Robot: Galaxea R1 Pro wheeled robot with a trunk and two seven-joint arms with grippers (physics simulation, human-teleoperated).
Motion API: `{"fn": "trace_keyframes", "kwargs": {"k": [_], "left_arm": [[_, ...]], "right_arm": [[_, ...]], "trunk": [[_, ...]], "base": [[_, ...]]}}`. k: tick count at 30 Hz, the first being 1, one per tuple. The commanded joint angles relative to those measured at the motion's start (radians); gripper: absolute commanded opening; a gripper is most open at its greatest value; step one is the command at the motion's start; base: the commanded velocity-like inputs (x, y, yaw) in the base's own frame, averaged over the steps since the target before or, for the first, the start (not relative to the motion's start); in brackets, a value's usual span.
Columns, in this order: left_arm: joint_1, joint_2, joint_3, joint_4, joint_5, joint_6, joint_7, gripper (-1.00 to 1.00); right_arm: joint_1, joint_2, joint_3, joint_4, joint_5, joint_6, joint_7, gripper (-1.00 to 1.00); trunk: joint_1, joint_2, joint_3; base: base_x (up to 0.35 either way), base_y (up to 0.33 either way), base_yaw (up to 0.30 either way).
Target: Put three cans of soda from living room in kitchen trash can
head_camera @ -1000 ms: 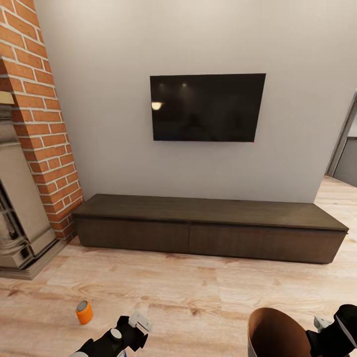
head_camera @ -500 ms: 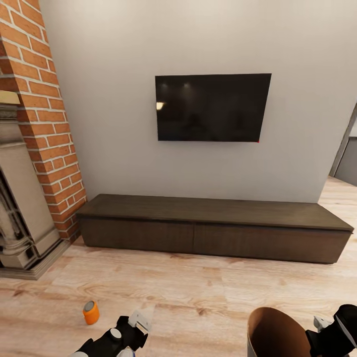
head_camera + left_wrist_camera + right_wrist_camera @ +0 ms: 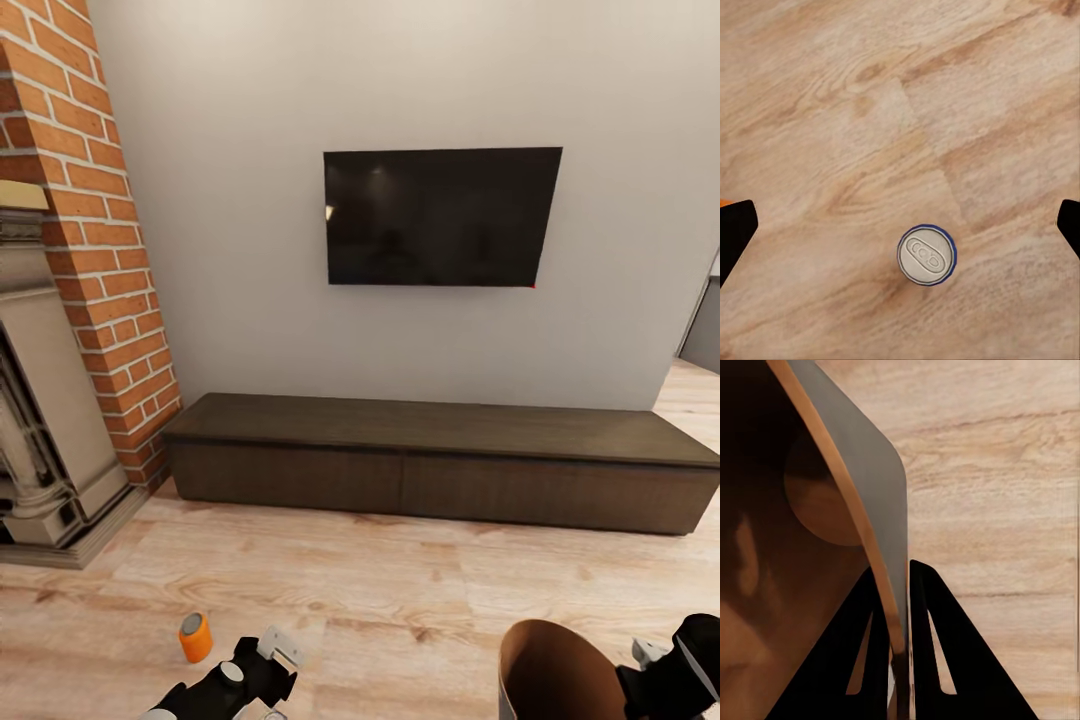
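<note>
An orange-sided can of soda stands upright on the wood floor, just left of my left arm. The left wrist view looks straight down on a blue-sided can of soda with a silver top. My left gripper hangs open above it, its fingertips spread far to either side and touching nothing. My right gripper is shut on the rim of the tash can, one finger inside and one outside. The tash can, brown inside, is at the lower right of the head view beside my right arm.
A long low dark-brown cabinet runs along the wall under a black TV. A red-brick fireplace stands at the left. A doorway opens at the far right. Light wood floor lies between me and the cabinet.
The whole head picture has shifted to the right, so the camera has turned left. Both arms, the tash can and the grip on it look the same.
</note>
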Motion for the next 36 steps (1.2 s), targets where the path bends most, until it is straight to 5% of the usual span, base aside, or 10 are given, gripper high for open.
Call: {"fn": "trace_keyframes", "kwargs": {"k": [1,19,27,36], "left_arm": [[0.000,0.000,0.000,0.000,0.000,0.000,0.000,1.00],[0.000,0.000,0.005,0.001,0.003,-0.030,0.002,1.00],[0.000,-0.002,0.012,0.003,0.002,-0.026,0.002,1.00],[0.000,-0.004,0.013,0.007,0.001,-0.014,0.003,1.00]], "right_arm": [[0.000,0.000,-0.005,0.000,-0.017,0.007,0.006,-1.00],[-0.001,-0.002,-0.007,-0.053,-0.016,0.020,0.006,-1.00],[-0.002,-0.002,-0.002,-0.233,-0.013,0.172,0.009,-1.00],[-0.005,-0.001,0.004,-0.277,-0.010,0.195,0.009,-1.00]], "trunk": [[0.000,0.000,0.000],[0.000,0.000,-0.011],[0.031,-0.056,-0.048],[0.065,-0.119,-0.090]], "base": [[0.020,0.044,0.000],[0.003,0.007,0.000],[0.000,0.000,0.000],[0.000,0.000,0.000]]}}
